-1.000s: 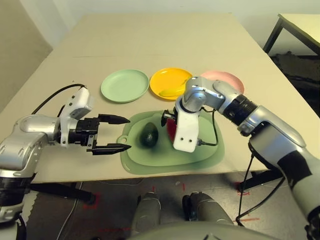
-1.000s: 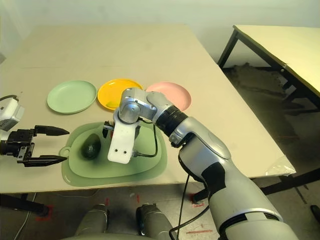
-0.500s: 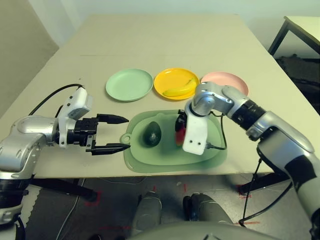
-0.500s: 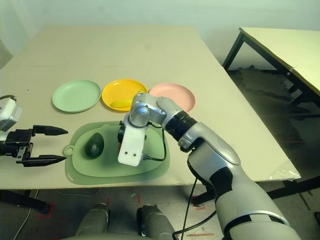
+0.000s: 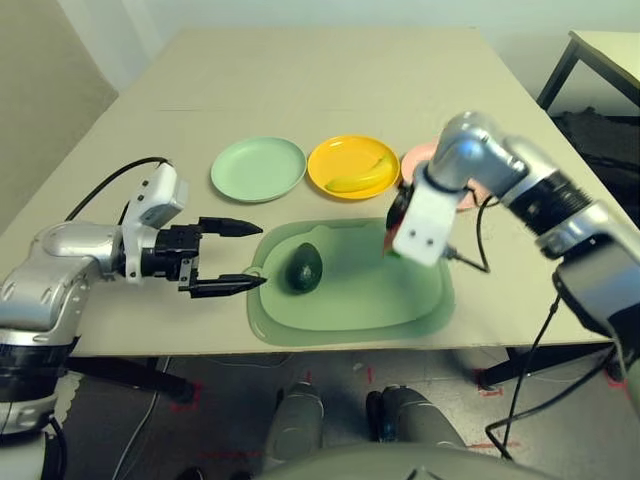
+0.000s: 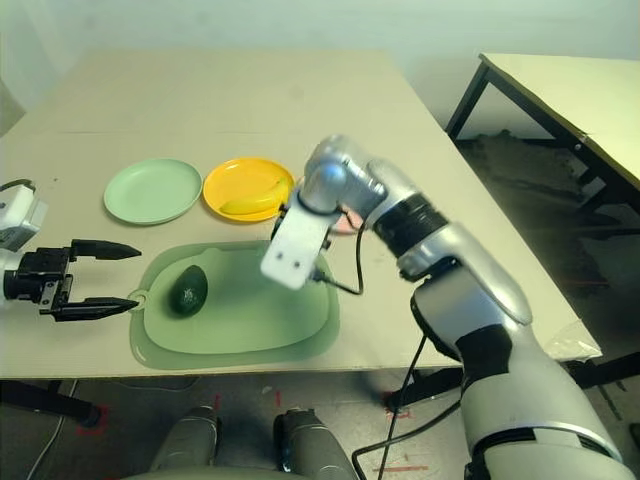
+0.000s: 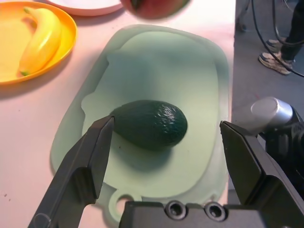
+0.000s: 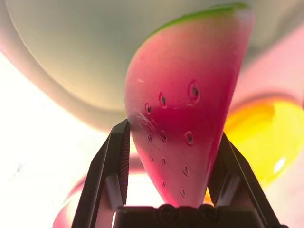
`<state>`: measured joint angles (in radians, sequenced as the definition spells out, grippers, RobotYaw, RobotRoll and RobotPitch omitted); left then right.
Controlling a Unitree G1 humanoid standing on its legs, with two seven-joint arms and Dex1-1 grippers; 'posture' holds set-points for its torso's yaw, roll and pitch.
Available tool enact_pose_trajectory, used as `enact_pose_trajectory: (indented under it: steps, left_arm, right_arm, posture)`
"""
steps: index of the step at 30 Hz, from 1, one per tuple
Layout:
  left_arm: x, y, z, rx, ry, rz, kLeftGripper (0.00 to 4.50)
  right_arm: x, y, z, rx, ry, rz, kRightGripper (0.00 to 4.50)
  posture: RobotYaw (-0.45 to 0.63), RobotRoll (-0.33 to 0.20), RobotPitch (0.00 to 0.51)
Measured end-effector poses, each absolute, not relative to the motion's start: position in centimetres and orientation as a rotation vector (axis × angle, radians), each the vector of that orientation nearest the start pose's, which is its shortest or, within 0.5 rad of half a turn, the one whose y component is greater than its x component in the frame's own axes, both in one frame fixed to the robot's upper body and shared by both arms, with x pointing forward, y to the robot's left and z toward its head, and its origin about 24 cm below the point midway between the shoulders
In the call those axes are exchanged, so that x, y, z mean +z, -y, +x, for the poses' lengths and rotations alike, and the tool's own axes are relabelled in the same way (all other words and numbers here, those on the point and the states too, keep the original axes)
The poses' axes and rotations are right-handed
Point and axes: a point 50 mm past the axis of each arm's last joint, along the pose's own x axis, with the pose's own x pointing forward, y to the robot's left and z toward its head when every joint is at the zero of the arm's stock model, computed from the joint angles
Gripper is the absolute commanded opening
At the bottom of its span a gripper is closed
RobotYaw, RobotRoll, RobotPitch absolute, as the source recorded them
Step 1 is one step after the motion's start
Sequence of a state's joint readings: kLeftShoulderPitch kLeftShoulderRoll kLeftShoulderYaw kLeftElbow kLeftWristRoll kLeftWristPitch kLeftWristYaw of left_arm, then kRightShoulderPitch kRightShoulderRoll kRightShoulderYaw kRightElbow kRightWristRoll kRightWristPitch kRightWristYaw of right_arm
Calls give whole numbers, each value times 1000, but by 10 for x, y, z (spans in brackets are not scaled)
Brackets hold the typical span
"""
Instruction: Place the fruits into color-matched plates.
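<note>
Right end effector (image 8: 168, 190) raised, clamping watermelon wedge (image 8: 185, 109)

Mat (image 5: 350, 300) right half bare; avocado (image 5: 303, 267) alone on its left half, just beyond the spread fingers of the left gripper (image 5: 233, 256). Right arm (image 5: 500, 170) hangs in front of the pink plate (image 5: 468, 195), partly hiding it. Green plate (image 5: 258, 169) open from above; yellow plate (image 5: 352, 166) holds banana (image 5: 361, 178).
</note>
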<state>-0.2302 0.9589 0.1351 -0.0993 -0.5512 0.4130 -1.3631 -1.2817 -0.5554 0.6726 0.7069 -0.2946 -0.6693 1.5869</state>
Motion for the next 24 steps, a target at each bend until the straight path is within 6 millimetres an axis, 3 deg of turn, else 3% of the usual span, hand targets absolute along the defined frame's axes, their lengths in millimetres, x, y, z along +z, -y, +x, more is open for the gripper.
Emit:
enact_pose_trajectory:
  steps: [7, 12, 24]
  left_arm:
    - [171, -253, 248, -1250, -279, 312, 4500]
    - [172, -250, 249, -1257, -271, 316, 4500]
    - [165, -253, 234, -1228, -312, 301, 4500]
  right_arm:
    - [229, 125, 375, 1540, -291, -1719, 2231]
    - [215, 136, 392, 1312, -337, -1629, 2231]
    - [188, 170, 407, 957, -456, -1694, 2231]
  posture:
    - [61, 0, 97]
    - [69, 0, 98]
    - [126, 0, 111]
